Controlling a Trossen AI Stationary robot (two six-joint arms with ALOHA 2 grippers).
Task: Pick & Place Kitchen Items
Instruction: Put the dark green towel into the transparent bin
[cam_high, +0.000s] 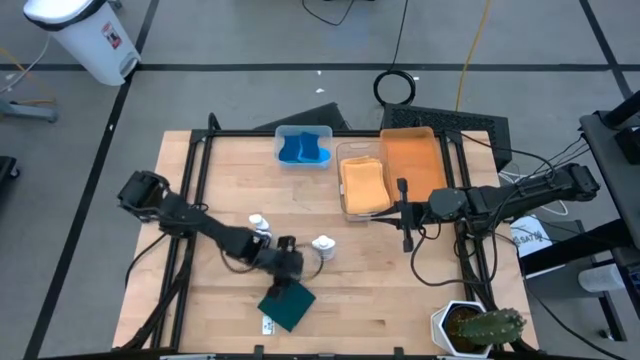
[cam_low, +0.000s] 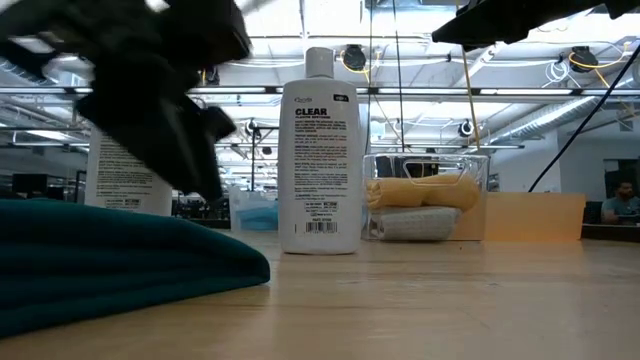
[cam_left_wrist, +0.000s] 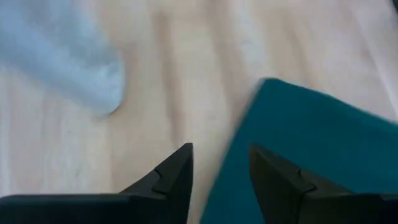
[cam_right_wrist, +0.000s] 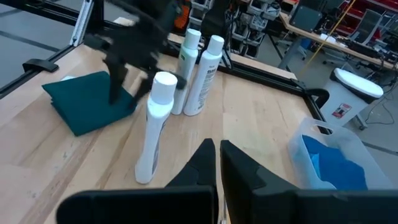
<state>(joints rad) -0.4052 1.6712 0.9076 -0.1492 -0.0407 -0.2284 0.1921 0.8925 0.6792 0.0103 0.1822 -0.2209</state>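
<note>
In the high view the left gripper (cam_high: 287, 268) sits low in the lower middle of the frame, just above the dark green folded cloth (cam_high: 288, 306), which lies flat on the wooden table (cam_high: 380, 280) near its front edge. The left wrist view shows its two dark fingers (cam_left_wrist: 171, 177) partly apart with nothing between them, one tip over bare wood and the other over the edge of the green cloth (cam_left_wrist: 311, 149). Two white bottles (cam_high: 259, 226) stand together just left of that gripper, and a third white bottle (cam_high: 323, 246) stands alone just to its right. The right gripper (cam_high: 404, 213) hovers right of centre in the high view, beside the clear bin (cam_high: 350, 150) that holds the mustard-yellow folded cloth (cam_high: 364, 184); in the right wrist view its fingers (cam_right_wrist: 202, 163) are pressed together and hold nothing. The low view shows a grey folded cloth (cam_low: 420, 222) under the yellow one in that bin. The orange tray (cam_high: 412, 160) lies just right of the bin. In the upper middle of the high view, a smaller clear bin (cam_high: 282, 140) holds blue cloth pieces (cam_high: 303, 149). A potted cactus (cam_high: 484, 328) stands at the lower right corner of the table.
</note>
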